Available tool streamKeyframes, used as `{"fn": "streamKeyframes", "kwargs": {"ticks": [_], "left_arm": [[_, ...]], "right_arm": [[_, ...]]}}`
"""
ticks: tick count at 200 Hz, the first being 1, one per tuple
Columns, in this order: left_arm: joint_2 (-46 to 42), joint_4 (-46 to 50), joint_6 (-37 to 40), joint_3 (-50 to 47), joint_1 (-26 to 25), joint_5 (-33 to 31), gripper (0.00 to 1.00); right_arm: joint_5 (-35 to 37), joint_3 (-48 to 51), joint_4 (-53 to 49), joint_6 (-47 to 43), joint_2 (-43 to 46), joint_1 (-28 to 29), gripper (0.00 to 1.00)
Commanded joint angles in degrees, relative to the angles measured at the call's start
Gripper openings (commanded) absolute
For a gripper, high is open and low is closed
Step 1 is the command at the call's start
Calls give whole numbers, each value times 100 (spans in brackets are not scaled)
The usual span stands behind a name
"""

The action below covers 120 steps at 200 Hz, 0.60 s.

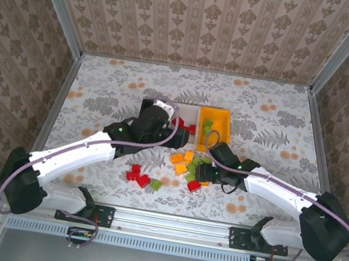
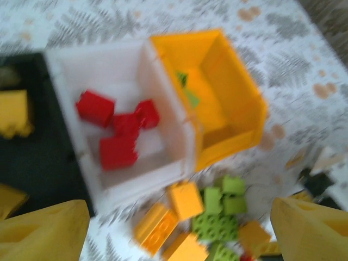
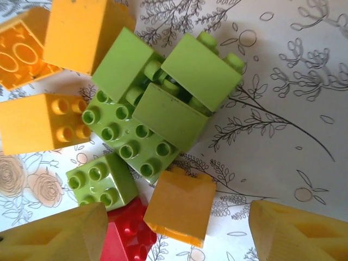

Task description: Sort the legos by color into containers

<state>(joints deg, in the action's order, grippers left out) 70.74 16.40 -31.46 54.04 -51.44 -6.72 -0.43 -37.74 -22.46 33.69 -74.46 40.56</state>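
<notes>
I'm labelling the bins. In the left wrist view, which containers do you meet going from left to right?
black bin → white bin → orange-yellow bin

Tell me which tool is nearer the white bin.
Left. The left tool hovers at the white bin's near edge; the right tool is farther off, over the loose green and orange legos.

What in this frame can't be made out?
Black bin: top view, left arm covers most of it; left wrist view, the edge cuts it off.
Green bricks in orange bin: left wrist view, blurred, count unclear.
Red brick: right wrist view, partly behind a finger and cut by the edge.
</notes>
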Motion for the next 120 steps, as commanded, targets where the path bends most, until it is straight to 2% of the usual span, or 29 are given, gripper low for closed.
{"fn": "streamKeyframes", "kwargs": {"ticks": [1,35,77,98,108,120], "left_arm": [[-472,120,-386,-501,-1,-335,89],[-969,286,-590,-948,3,-471,90],[-1271,351,-683,-1185,18,-560,92],[-1308,371,-699,-1210,17,-598,95],[-1325,389,-711,-1221,22,-633,100],[-1335,405,-721,-1237,33,-662,100]], "right_arm": [[180,-43,67,190,-235,35,69],[437,77,-38,310,-359,49,64],[921,264,-472,464,-106,23,54],[767,341,-443,476,-90,21,54],[666,391,-359,463,-139,29,56],[632,424,-292,463,-227,31,56]]}}
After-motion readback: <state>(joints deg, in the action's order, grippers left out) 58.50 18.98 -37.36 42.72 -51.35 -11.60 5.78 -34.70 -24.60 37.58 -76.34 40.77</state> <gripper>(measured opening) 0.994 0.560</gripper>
